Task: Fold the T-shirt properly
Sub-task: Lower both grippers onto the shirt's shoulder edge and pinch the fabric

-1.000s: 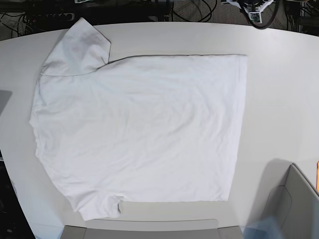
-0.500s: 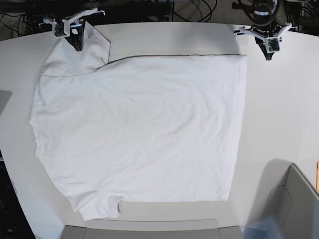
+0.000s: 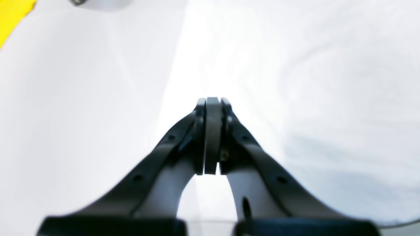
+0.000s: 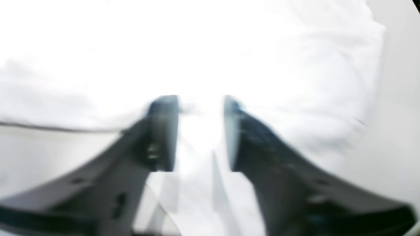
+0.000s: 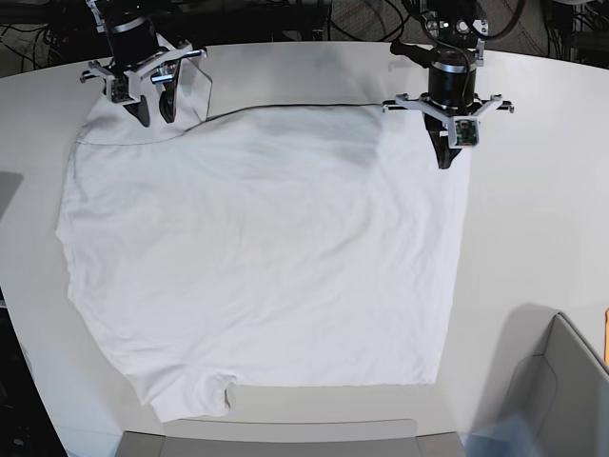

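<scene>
- Jaws: left gripper (image 3: 211, 136) is seen pressed closed, pads flat together, nothing visibly pinched btwn them; right gripper (image 4: 200, 131) is seen parted, w/ white cloth showing in the gap but not clamped.
- T-shirt (image 5: 266, 248) is spread flat on the pale table (image 5: 533, 190), hem toward the left arm's side, sleeves toward the right arm's.
- Change vs. a second ago: both arms, absent from the base view then, have been brought down over the far edge of the shirt; right gripper (image 5: 152, 100) is now placed over the far sleeve, left gripper (image 5: 445, 152) over the far hem corner. The cloth itself appears unmoved.
- Meaning, as judged: folding is not yet begun; the first grasp is being set up, and the left jaws would need opening before the hem can be taken.
- Views compared: base view gives layout & both arm positions, but jaw gaps are hard to read there; wrist views settle the gaps, though the right one is blurred. A yellow patch (image 3: 11, 14) is shown only in the left wrist view.
</scene>
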`<state>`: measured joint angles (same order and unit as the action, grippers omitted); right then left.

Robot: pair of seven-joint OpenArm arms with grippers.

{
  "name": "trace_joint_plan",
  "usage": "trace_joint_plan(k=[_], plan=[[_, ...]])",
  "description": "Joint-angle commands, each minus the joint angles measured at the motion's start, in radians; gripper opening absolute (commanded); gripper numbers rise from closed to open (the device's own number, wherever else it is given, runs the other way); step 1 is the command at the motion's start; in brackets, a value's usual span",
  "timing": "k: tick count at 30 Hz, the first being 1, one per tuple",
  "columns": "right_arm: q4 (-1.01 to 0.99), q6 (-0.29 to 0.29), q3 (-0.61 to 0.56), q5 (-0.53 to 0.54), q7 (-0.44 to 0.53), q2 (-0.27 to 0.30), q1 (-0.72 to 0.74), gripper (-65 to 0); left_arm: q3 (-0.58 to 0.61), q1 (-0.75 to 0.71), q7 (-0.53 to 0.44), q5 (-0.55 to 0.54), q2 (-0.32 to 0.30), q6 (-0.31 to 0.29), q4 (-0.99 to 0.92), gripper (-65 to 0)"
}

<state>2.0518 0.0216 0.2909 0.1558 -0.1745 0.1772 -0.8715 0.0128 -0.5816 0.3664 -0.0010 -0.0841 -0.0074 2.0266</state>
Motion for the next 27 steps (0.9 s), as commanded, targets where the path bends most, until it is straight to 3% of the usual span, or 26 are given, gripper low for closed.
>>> trace_joint_plan(k=[1,5,9,13,24,27], plan=[[0.017,0.001,0.020,0.038,0.020,0.012,-0.013,-34.1,-0.003,-0.002,-0.031,0.002,-0.006,0.008,0.019,-60.1],[0.013,0.094,0.103,0.279,0.019,0.094,-0.067,-22.3,-0.001,-0.002,-0.027,0.002,-0.006,0.008,0.019,-53.1],[-0.018,0.105,0.239,0.523,0.017,0.092,-0.093,-17.7,-0.006,-0.008,-0.022,0.002,-0.010,0.008,0.019,-53.4],[-0.107,0.105,0.279,0.535,0.017,0.095,-0.073,-17.4,-0.001,-0.010,-0.020,0.002,-0.038,0.008,0.019,-53.4],[-0.174,0.107,0.273,0.535,0.016,0.100,-0.038,-17.5,-0.003,-0.027,-0.019,0.002,-0.039,0.008,0.018,-53.4],[-0.210,0.107,0.273,0.542,-0.061,0.097,-0.019,-17.5,-0.003,-0.028,-0.019,0.002,-0.039,0.008,0.018,-53.4]])
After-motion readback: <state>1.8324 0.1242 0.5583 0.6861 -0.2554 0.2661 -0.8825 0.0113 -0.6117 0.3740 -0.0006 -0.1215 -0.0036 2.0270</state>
